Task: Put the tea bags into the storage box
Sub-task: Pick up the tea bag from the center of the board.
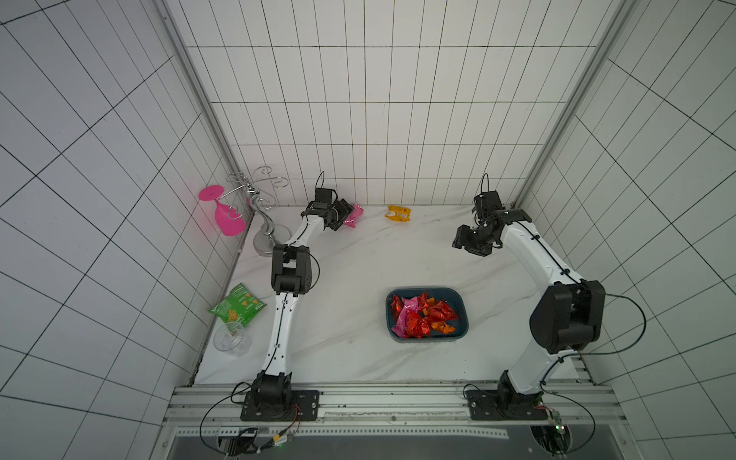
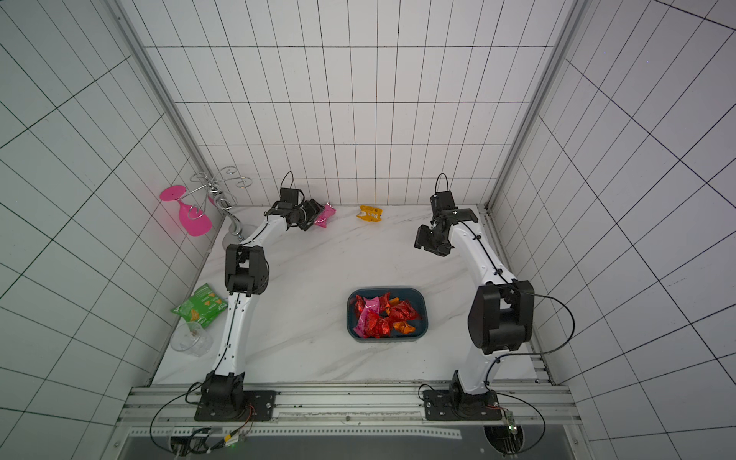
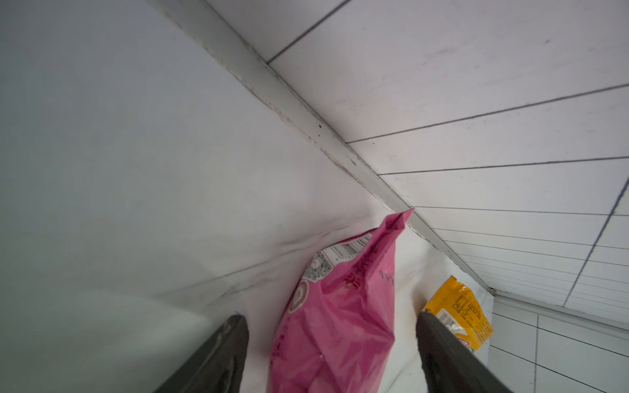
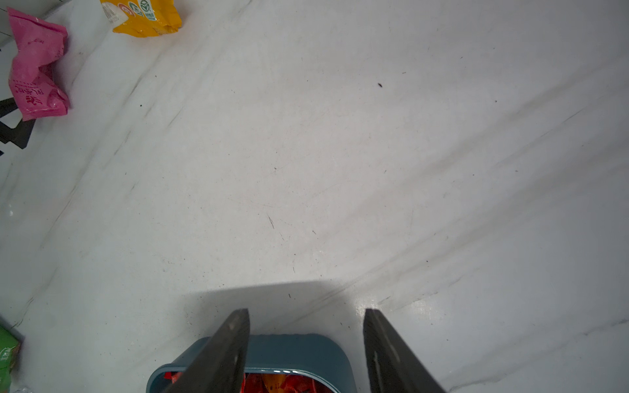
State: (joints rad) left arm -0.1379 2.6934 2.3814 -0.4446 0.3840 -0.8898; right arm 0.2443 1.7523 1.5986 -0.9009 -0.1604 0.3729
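Note:
A pink tea bag (image 1: 353, 215) (image 3: 340, 306) lies at the back of the table, close to the rear wall. My left gripper (image 1: 345, 216) (image 3: 332, 316) is open around it, with a gap on each side between the sachet and the fingers. A yellow tea bag (image 1: 398, 213) (image 3: 463, 313) lies a little to the right of it. The teal storage box (image 1: 426, 290) (image 2: 386, 290) holds several red, pink and orange tea bags (image 1: 422, 314). My right gripper (image 1: 462, 241) (image 4: 306, 311) hangs open and empty above the table, behind the box (image 4: 296, 350).
A green snack bag (image 1: 237, 308) and a clear cup (image 1: 233, 338) lie at the left edge. A chrome rack (image 1: 263, 223) with a hanging pink glass (image 1: 225, 217) stands in the back left corner. The tiled rear wall is right behind the pink sachet.

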